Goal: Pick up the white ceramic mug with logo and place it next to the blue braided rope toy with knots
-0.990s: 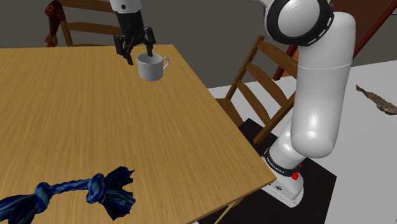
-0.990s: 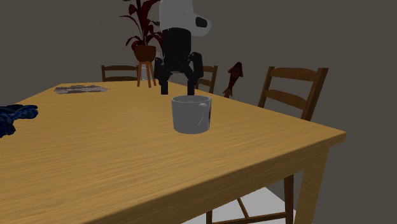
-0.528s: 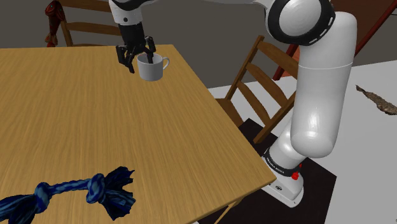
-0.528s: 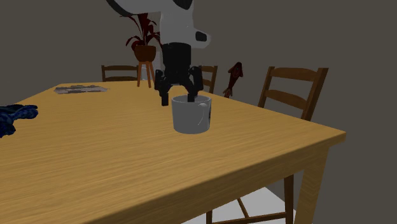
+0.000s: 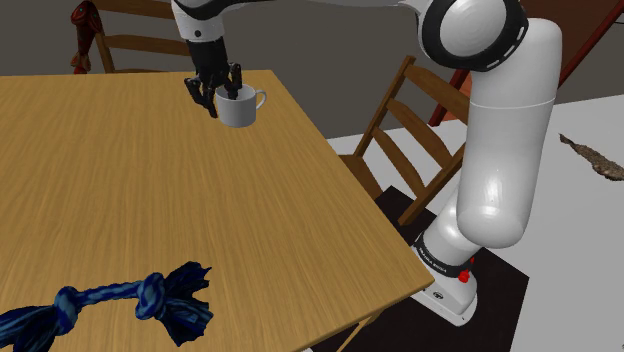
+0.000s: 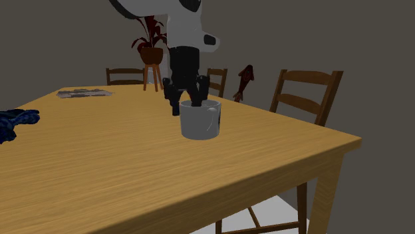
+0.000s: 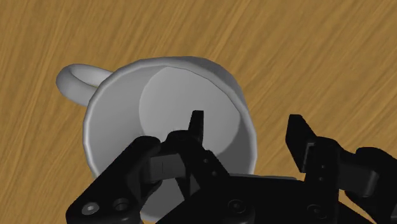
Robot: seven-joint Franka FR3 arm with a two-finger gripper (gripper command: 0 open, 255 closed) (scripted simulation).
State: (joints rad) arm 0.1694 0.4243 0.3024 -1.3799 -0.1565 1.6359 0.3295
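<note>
A white mug (image 5: 242,110) stands upright near the far corner of the wooden table (image 5: 150,190), its handle toward the shoulder view's right. My black gripper (image 5: 223,98) is open and lowered over the mug's rim. One finger (image 7: 197,127) is inside the mug (image 7: 159,102) and the other finger (image 7: 299,137) is outside, with the wall between them and gaps on both sides. From the second exterior view the gripper (image 6: 187,105) straddles the far side of the mug (image 6: 199,121). The blue knotted rope toy (image 5: 110,305) lies at the table's near left; its end (image 6: 13,123) shows in the second exterior view.
Wooden chairs (image 5: 410,120) stand beside the table's right edge, and another chair (image 6: 306,93) beyond the corner. Flat papers (image 6: 83,93) lie at the far side of the table. A red-leaved potted plant (image 6: 149,40) stands behind. The mug sits close to the table's edge (image 5: 310,120).
The gripper has come down from above the mug until its fingers straddle the rim, one inside and one outside. The mug and rope toy have stayed in place.
</note>
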